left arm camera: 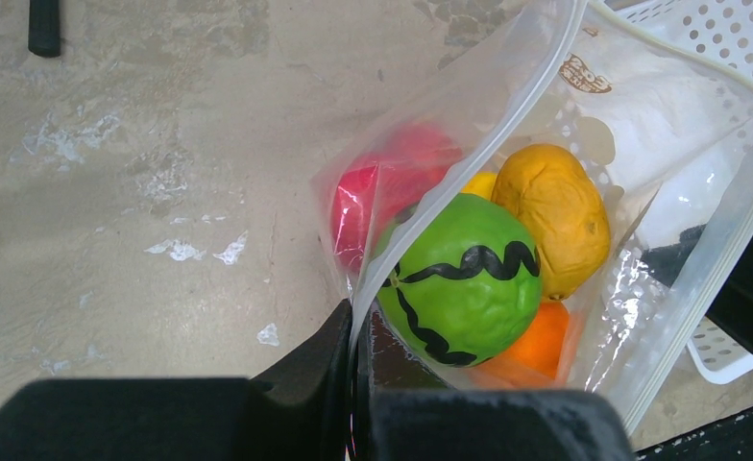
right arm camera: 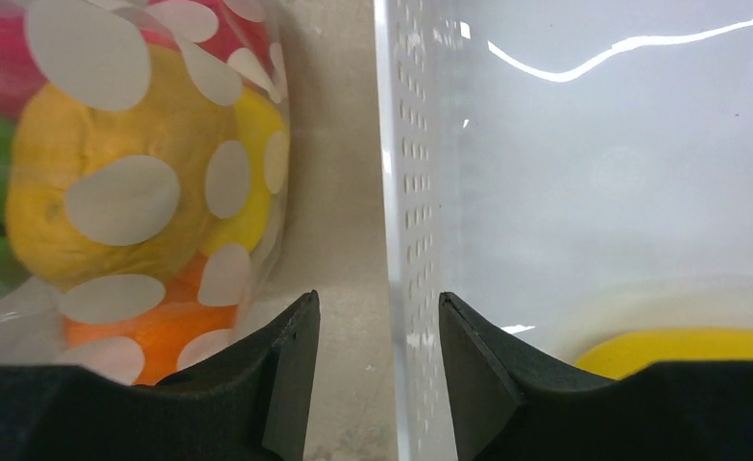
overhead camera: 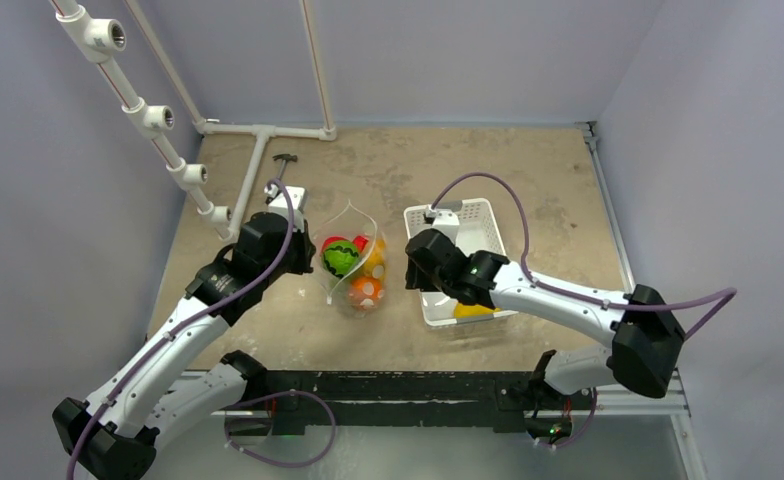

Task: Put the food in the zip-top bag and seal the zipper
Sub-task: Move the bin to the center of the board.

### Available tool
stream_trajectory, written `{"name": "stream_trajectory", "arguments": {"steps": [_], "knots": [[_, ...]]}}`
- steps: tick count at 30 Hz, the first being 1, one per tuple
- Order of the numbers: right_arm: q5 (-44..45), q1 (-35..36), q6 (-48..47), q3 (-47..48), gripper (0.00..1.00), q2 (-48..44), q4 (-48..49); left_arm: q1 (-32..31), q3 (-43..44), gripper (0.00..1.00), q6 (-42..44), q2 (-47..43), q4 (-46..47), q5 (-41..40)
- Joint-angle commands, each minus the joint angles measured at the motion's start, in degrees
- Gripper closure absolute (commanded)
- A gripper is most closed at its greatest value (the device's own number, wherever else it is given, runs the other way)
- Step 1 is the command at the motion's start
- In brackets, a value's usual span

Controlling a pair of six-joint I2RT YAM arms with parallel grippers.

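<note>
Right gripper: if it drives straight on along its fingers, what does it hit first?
Likely the side wall of the white basket: it stands in the gap of the open right gripper, one finger outside, one inside. The zip-top bag lies left of that line. Depth is unclear.

This is a robotics lab test cell, not a home or kitchen. Two robot arms, the left arm (overhead camera: 183, 320) and the right arm (overhead camera: 558, 295), are bolted to a black metal rail (overhead camera: 388, 385) at the near edge of a scuffed tan worktop (overhead camera: 528, 170). Plain pale walls (overhead camera: 448, 50) box it in. White plastic pipes (overhead camera: 148, 115) run along one side, and purple cables (overhead camera: 483, 176) loop over the arms. The food is glossy toy fruits (overhead camera: 343, 258) in a clear bag (overhead camera: 351, 225).
</note>
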Motion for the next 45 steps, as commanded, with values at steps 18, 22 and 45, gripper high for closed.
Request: {"name": "stream_trajectory", "arguments": {"steps": [18,22,45], "knots": [[3.1,-3.4,-4.7,3.1,0.97,9.9,7.3,0.4,-0.2,1.0,0.6,-1.2,2.4,0.8],[4.4,-5.0,-7.2,4.9,1.0,11.3,8.3,0.4,-0.3,1.0,0.6,-1.1,2.4,0.8],[0.1,-13.6,-15.9,18.5,1.0,25.2,20.1,0.4,-0.3,1.0,0.5,-0.8,2.2,-0.2]]}}
